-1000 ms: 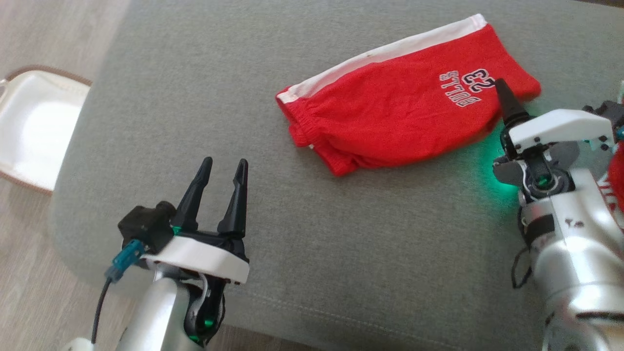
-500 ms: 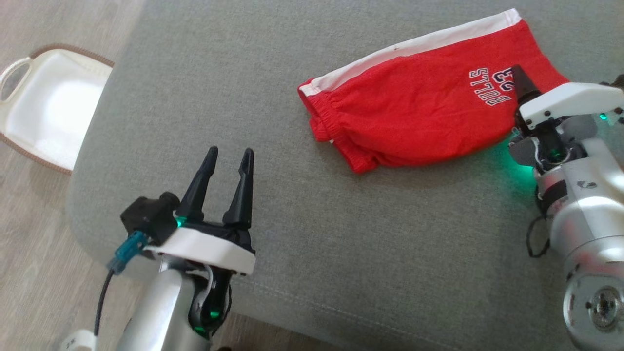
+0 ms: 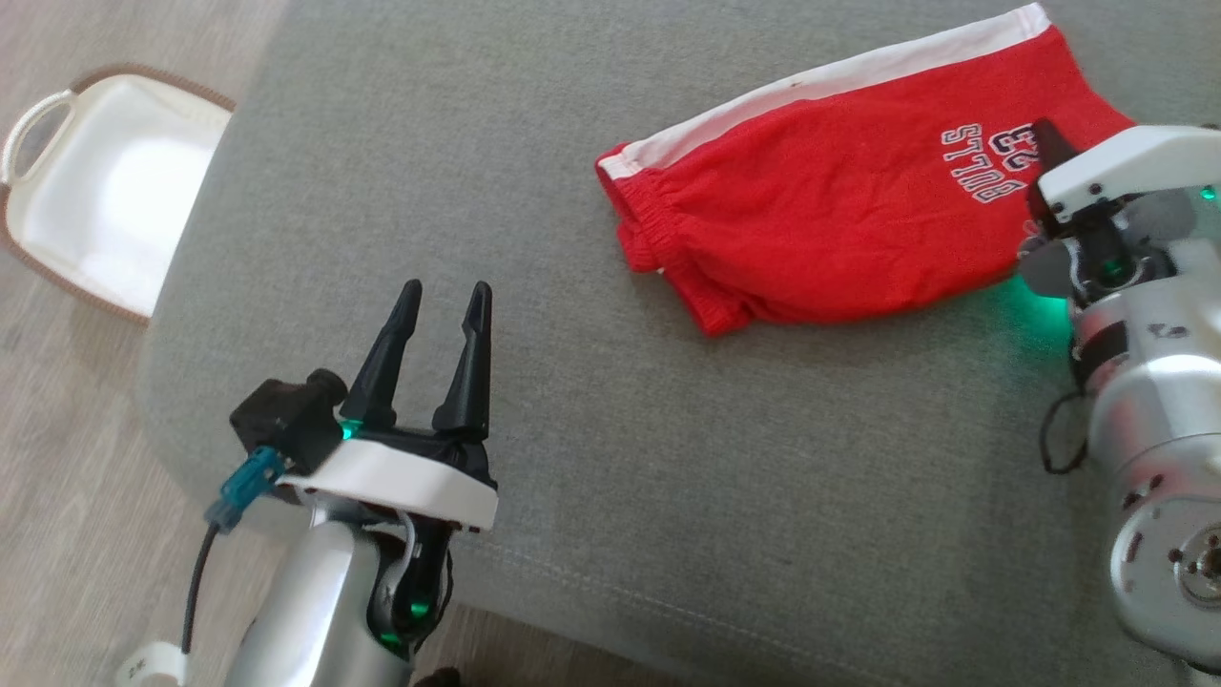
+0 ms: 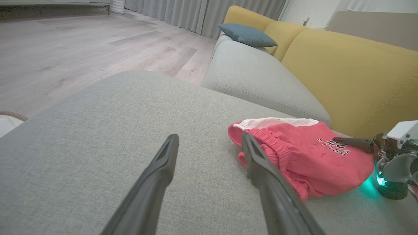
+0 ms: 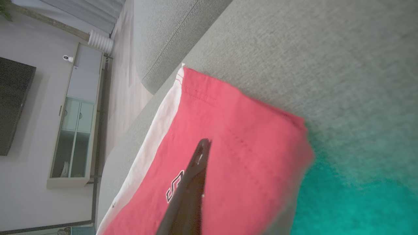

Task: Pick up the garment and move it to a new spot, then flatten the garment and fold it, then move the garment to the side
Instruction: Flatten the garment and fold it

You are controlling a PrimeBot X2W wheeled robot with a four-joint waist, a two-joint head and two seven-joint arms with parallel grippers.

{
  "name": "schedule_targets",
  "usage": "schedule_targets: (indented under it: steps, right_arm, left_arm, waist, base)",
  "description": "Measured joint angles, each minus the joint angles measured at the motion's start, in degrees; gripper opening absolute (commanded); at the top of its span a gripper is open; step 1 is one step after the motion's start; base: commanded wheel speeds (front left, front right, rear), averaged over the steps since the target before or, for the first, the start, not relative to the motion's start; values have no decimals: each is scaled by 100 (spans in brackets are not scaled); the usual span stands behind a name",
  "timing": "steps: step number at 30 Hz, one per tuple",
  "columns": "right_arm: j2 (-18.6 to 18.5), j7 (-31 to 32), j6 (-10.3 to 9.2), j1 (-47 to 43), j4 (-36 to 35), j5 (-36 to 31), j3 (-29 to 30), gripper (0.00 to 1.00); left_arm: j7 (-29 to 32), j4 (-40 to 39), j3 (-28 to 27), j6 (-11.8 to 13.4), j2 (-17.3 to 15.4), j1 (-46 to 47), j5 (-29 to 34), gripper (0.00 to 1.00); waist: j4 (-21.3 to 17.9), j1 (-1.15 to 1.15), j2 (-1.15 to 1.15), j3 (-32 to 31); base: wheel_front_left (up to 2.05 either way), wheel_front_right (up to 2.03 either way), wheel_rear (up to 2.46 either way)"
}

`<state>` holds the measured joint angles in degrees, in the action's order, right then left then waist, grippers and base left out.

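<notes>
Right on cushion (image 3: 572,458), garment (image 3: 839,229) (far side), basket (image 3: 114,191) left, on floor (image 3: 57,496)

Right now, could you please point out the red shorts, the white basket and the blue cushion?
red shorts (image 3: 839,219), head view, middle of the red fabric.
white basket (image 3: 114,191), head view, bare white inside.
blue cushion (image 4: 248,34), left wrist view, middle of its top face.

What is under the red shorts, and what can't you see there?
The red shorts lie on the grey cushion. One finger of the right gripper rests on top. Whatever is beneath the cloth, including that gripper's other finger, is covered.
</notes>
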<state>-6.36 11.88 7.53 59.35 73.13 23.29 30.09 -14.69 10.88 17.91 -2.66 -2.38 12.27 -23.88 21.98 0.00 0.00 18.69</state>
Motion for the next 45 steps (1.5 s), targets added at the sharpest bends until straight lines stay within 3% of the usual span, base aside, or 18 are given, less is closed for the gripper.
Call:
schedule_targets:
  steps: [8, 13, 19, 24, 25, 26, 36, 39, 45]
  right_arm:
    - [232, -516, 0, -73, 160, -31, 330, 0]
    - [236, -684, 0, -289, 176, 434, 275, 0]
    - [237, -735, 0, -609, 165, 1340, -600, 0]
    - [238, -670, 0, -1012, -459, 2173, -1768, 0]
    - [238, -683, 0, -1123, -592, 2348, -1976, 65]
    - [235, -695, 0, -1229, -669, 2457, -2192, 100]
    - [244, -1588, 0, -1780, -1094, 2270, -3450, 100]
    - [246, -2100, 0, -2355, -1683, 2028, -3904, 100]
    - [253, -2560, 0, -3568, -3028, 1486, -4163, 100]
  left_arm:
    - [0, 47, -89, -23, 3, -4, 31, 100]
    - [0, 82, -204, -47, 1, -28, 110, 100]
    - [0, 145, -266, -91, 2, -178, 214, 100]
    - [0, 185, -377, -140, -1, -326, 240, 100]
    - [0, 186, -378, -144, -1, -330, 261, 100]
    - [0, 188, -379, -144, -1, -331, 261, 100]
    - [0, 157, -599, -144, -5, -414, 256, 100]
    - [0, 26, -751, -145, -4, -514, 236, 100]
    - [0, -151, -810, -190, -4, -609, 235, 100]
  waist:
    - [-305, 0, 0, -215]
    - [-523, 0, 0, -396]
    - [-896, 0, 0, -685]
    - [-1153, 0, 0, -866]
    - [-1182, 0, 0, -901]
    - [-1205, 0, 0, -930]
    - [-1348, 0, 0, -1192]
    - [-1549, 0, 0, -1275]
    - [-1899, 0, 0, -1355]
  base:
    - [0, 0, 0]
    - [0, 0, 0]
    - [0, 0, 0]
    - [0, 0, 0]
    - [0, 0, 0]
    - [0, 0, 0]
    - [0, 0, 0]
    - [0, 0, 0]
    - [0, 0, 0]
